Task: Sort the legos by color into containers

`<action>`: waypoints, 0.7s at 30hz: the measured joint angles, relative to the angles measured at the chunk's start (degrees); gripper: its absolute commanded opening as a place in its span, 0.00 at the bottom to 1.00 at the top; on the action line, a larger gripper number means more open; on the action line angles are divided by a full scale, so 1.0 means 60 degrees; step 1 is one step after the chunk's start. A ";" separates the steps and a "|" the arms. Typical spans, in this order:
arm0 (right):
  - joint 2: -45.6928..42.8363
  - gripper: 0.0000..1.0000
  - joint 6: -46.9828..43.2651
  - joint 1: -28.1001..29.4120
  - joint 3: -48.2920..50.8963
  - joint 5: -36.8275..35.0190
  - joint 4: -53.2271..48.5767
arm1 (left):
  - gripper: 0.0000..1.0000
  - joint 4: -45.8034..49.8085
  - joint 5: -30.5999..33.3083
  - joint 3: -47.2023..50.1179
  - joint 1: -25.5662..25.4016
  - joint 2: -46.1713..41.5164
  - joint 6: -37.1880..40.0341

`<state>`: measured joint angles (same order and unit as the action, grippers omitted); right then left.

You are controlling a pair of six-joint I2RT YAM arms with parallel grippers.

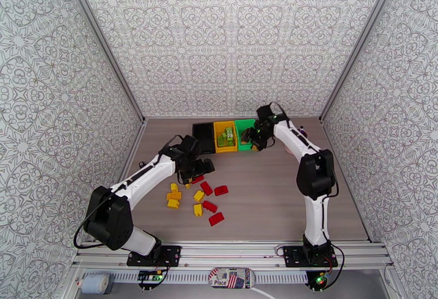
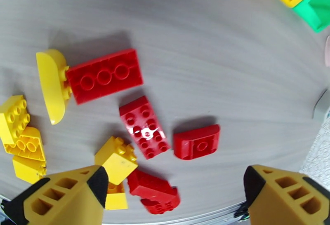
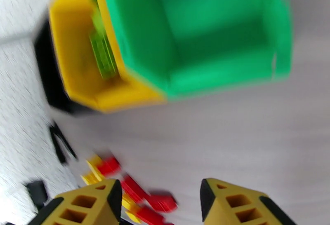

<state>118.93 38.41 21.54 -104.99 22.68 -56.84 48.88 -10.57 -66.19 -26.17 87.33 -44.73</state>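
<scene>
The left gripper [image 2: 175,186] gapes wide, empty, above red legos [image 2: 144,127]; right gripper [image 3: 161,199] part-open, empty (near green bin [image 3: 136,28]). Near-edge label [image 1: 231,278] reads "G Place".

The table [image 1: 274,196] is viewed whole from high above its near edge. The loose legos [image 2: 144,127] are seen close from the left wrist, farther from the right.

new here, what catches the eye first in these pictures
Red and yellow legos lie scattered left of centre, the left end effector hovering open above them. At the far edge sit a black bin, a yellow bin holding light green bricks, and a green bin.
</scene>
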 measured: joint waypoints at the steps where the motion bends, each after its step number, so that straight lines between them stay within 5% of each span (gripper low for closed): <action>1: -0.0109 0.55 -0.0091 0.0208 0.0357 -0.0080 -0.0051 | 0.89 0.0015 -0.0004 0.0004 -0.0058 0.0015 0.0044; 12: -0.0911 0.57 -0.0761 0.2524 0.2725 -0.0962 -0.0076 | 0.89 -0.0178 -0.0211 0.0342 0.0073 0.0477 0.0117; 21: -0.1410 0.54 -0.2218 0.4943 0.2769 -0.1249 -0.0022 | 0.90 -0.0754 -0.0801 0.0845 0.1847 0.0106 -0.0226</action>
<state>110.48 25.10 51.20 -88.38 15.18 -56.97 44.36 -15.38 -61.12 -15.09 87.96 -46.09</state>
